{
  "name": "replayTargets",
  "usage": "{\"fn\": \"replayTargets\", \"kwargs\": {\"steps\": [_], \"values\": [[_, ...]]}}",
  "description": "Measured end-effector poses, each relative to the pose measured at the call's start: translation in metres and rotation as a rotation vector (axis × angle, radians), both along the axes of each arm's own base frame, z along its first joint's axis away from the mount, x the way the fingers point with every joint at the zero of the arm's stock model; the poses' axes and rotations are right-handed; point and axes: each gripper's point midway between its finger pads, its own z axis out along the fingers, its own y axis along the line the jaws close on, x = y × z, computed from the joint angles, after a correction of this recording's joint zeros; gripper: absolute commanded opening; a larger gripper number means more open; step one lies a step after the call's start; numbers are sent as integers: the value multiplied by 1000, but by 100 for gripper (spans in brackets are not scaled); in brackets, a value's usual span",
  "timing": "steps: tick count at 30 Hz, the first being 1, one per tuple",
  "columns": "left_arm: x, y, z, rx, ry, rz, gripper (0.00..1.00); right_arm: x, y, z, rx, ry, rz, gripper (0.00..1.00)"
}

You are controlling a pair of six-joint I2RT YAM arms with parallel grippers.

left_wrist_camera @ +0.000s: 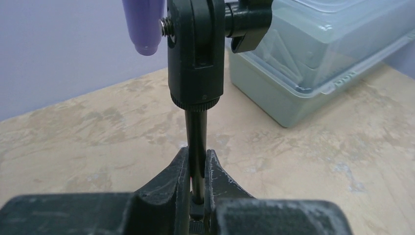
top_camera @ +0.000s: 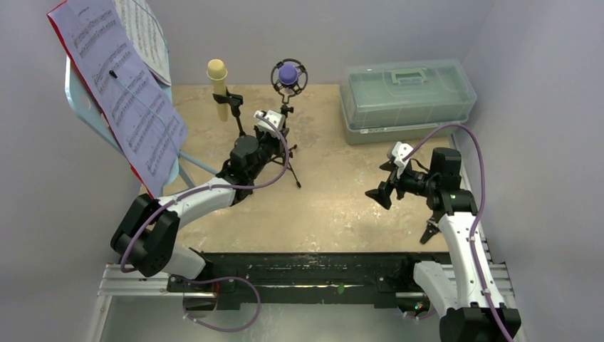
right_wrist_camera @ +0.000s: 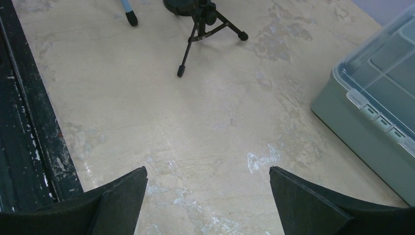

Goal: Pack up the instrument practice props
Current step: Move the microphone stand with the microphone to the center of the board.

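Left of the plastic box [top_camera: 406, 96], at the far side of the desk [top_camera: 342, 206], the purple microphone [top_camera: 288, 73] sits upright in its black mic holder [left_wrist_camera: 195, 58], whose tripod feet stand on the bare surface. The left end effector [left_wrist_camera: 196, 161] is clenched on that holder's thin vertical stem, just under the swivel head. Both fingers [left_wrist_camera: 171, 171] press against the rod in the left wrist view. There the box's corner, lid on, lies close behind the stem on the right.

Farther left of the box, beyond the purple microphone, the cream microphone [top_camera: 217, 71] stands upright in the second holder [top_camera: 231, 103], apart from the left end effector. Farthest from the box, at the left wall, the light-blue music rest [top_camera: 80, 100] stands tall on its legs and carries printed sheet music [top_camera: 125, 100]. A thin red edge along the pages is probably the red folder [top_camera: 53, 23], though little of it shows.

Nearer than the box, just below its left half in the overhead view, the right end effector [right_wrist_camera: 206, 171] hangs released. Its jaws are spread wide over bare desk, holding nothing, well apart from every prop.
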Motion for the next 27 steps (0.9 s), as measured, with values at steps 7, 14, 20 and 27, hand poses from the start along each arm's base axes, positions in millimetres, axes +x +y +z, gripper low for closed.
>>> {"fn": "replayTargets", "kwargs": {"steps": [7, 14, 20, 27], "values": [[-26, -39, -1, -45, 26, -225, 0, 0, -2, 2, -4, -13, -5, 99], [-89, -106, 4, -83, 44, -454, 0, -2, -3, 2, -3, -19, 2, 99], [-132, -151, 5, -131, 38, -552, 0, -8, -4, 5, 3, -32, 15, 99], [-133, -166, 1, -124, -9, -469, 0, -11, -6, 6, 8, -41, 22, 99]]}}
